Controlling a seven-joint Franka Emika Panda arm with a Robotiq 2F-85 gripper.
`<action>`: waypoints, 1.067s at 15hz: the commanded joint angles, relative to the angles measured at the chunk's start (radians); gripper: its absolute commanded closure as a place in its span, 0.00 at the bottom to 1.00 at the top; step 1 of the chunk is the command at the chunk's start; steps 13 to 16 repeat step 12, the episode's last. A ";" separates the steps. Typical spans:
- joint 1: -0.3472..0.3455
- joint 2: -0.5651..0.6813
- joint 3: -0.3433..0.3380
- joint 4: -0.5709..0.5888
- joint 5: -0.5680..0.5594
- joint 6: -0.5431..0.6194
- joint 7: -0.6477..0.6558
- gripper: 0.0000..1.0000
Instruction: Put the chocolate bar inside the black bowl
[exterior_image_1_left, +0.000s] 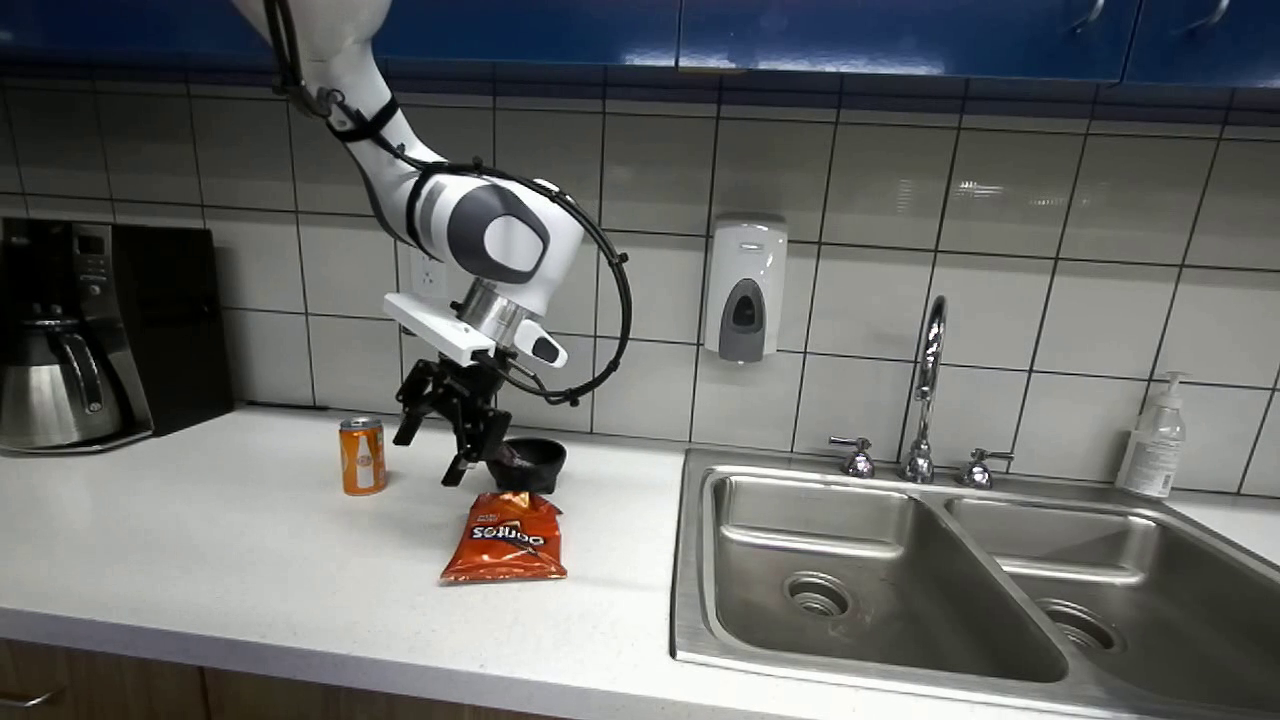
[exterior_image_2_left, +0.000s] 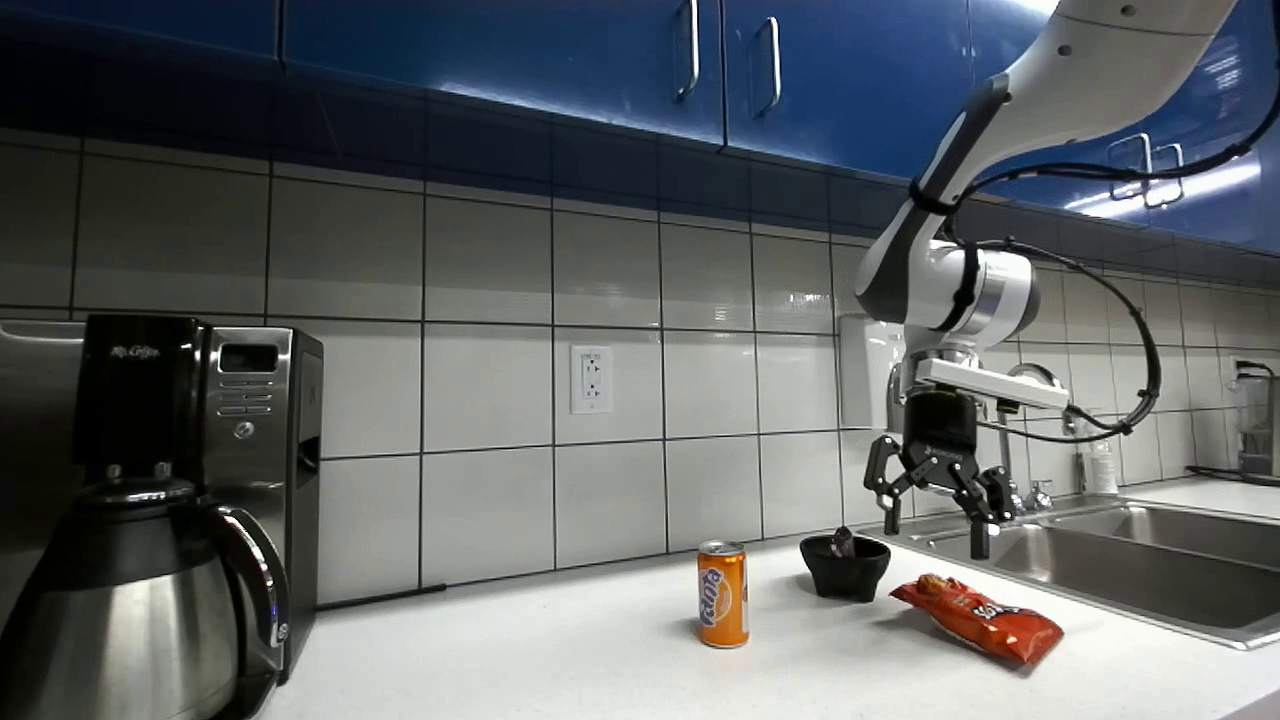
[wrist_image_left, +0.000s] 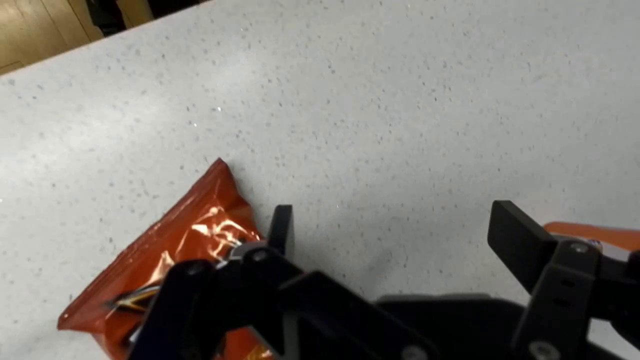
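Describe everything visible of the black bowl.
The black bowl looks smooth and rigid, perhaps plastic, with sides flaring from a narrower base. It stands upright on the counter, between the orange can and the red snack bag in an exterior view. Inside, the chocolate bar sticks up past the rim. The gripper hangs clear of it.

The white arm (exterior_image_2_left: 1090, 95) hangs bent from above over there, its gripper (exterior_image_2_left: 935, 532) (black, to my eye) pointing down, two fingers (wrist_image_left: 520, 240) spread well apart
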 joint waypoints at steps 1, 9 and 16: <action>-0.003 -0.167 0.007 -0.189 -0.050 0.047 -0.059 0.00; 0.010 -0.486 0.007 -0.494 -0.159 0.064 -0.101 0.00; 0.016 -0.393 -0.009 -0.420 -0.134 0.040 -0.090 0.00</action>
